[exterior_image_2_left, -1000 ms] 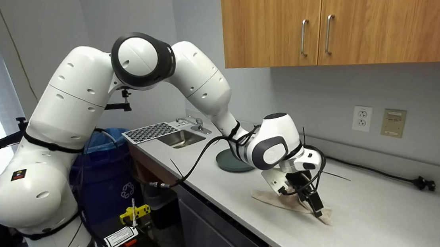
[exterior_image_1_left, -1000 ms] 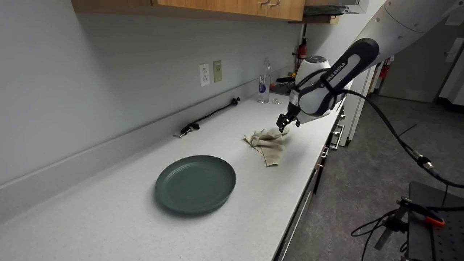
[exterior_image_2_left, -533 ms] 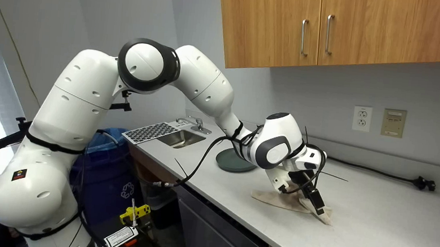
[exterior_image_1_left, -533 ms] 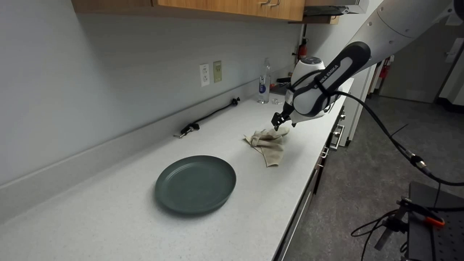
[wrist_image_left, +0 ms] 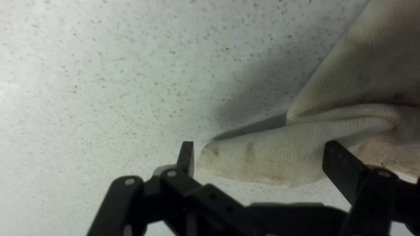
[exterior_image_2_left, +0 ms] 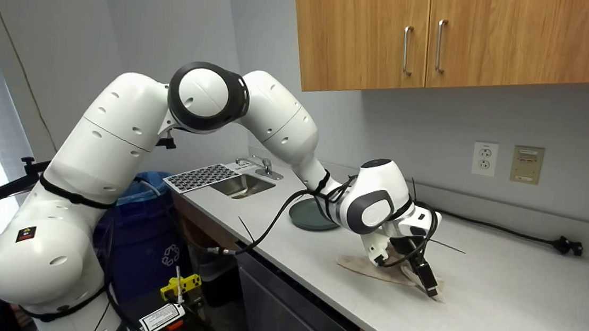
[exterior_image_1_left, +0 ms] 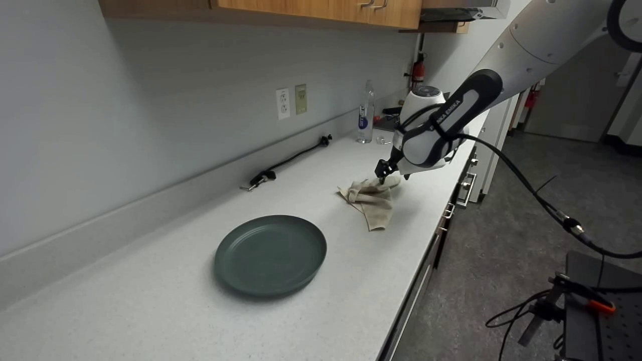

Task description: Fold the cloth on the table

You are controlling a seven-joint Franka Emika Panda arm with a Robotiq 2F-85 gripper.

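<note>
The pincer (wrist_image_left: 260, 155) gaped wide over the cloth (exterior_image_1_left: 372, 198); clear of the cloth lay a green plate (exterior_image_1_left: 271, 255) and black cable (exterior_image_1_left: 296, 157), and a bottle (exterior_image_1_left: 365, 116) stood upright.

“NKA EMIKA” on arm (exterior_image_1_left: 489, 87); recycling sign (exterior_image_2_left: 170, 255) on bin (exterior_image_2_left: 140, 256); “smart” on bottle (exterior_image_1_left: 366, 114)

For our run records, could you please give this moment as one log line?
gripper: open over rumpled cloth | contact: unclear | cloth: on counter, not neatly folded | plate: on counter, apart from cloth
</note>
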